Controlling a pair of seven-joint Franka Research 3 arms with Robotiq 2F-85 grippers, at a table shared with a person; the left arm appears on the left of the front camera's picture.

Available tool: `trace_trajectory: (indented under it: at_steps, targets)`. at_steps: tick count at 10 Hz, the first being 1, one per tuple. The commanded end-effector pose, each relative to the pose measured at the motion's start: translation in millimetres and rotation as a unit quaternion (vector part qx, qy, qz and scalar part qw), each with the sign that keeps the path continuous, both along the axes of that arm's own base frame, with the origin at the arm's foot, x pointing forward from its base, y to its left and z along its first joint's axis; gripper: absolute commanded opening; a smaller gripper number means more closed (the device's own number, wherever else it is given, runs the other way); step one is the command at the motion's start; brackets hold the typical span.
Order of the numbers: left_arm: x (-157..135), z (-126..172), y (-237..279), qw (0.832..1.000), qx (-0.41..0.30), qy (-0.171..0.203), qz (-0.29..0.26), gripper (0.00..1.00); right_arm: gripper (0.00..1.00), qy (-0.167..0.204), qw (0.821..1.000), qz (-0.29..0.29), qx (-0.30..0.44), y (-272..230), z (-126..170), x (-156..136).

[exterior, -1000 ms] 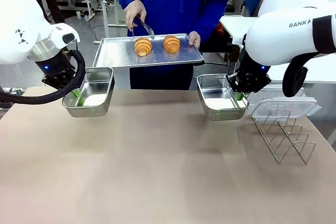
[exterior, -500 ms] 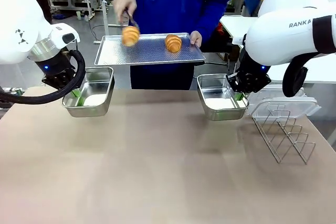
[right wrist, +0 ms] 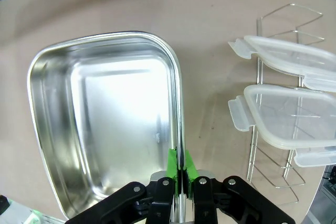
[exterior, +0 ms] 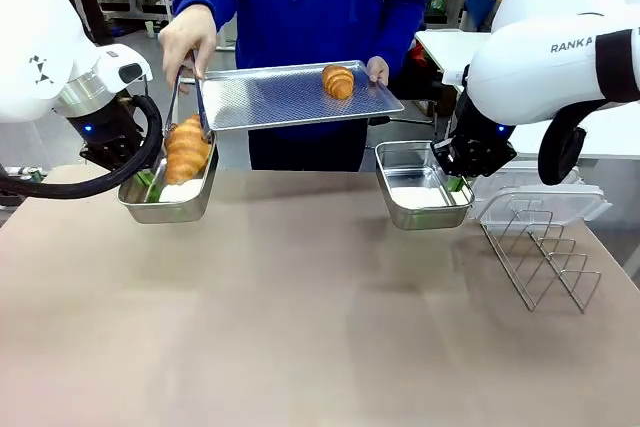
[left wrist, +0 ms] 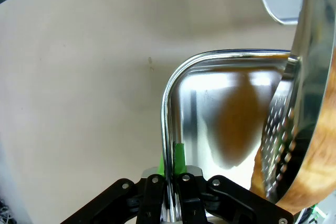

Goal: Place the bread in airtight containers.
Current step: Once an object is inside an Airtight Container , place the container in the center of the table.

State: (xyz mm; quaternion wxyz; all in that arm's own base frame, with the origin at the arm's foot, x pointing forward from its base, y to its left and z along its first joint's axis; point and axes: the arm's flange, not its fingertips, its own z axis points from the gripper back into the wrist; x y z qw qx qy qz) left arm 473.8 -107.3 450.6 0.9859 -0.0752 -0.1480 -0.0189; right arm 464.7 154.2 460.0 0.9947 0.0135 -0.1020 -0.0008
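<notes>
The robot's left hand (exterior: 147, 180) pinches the thin rim of a shiny steel tin (exterior: 165, 211) with round corners. A person's tongs (exterior: 187, 97) hold a ridged golden roll (exterior: 187, 149) nearly upright, its low end in that tin. The right hand (exterior: 456, 183) pinches the other tin (exterior: 418, 197), which is smooth inside. The second roll (exterior: 338, 80) lies on the holey tray (exterior: 270, 99). Wide, flat worktop (exterior: 300, 327) lies in front.

Tan table (exterior: 300, 327), white desk (exterior: 437, 45) behind — grey floor (exterior: 140, 42)
</notes>
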Motion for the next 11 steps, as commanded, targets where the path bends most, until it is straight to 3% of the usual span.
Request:
trace_trajectory:
  at_steps: [1,11]
  targets:
    - [1.2,5.1,-0.1,1.000,0.001,-0.006,-0.001,0.00,0.00,-0.009,1.000,-0.008,-0.006,-0.2,4.3,0.3]
    - [1.2,5.1,-0.1,1.000,0.001,-0.006,-0.001,0.00,0.00,-0.009,1.000,-0.008,-0.006,-0.2,4.3,0.3]
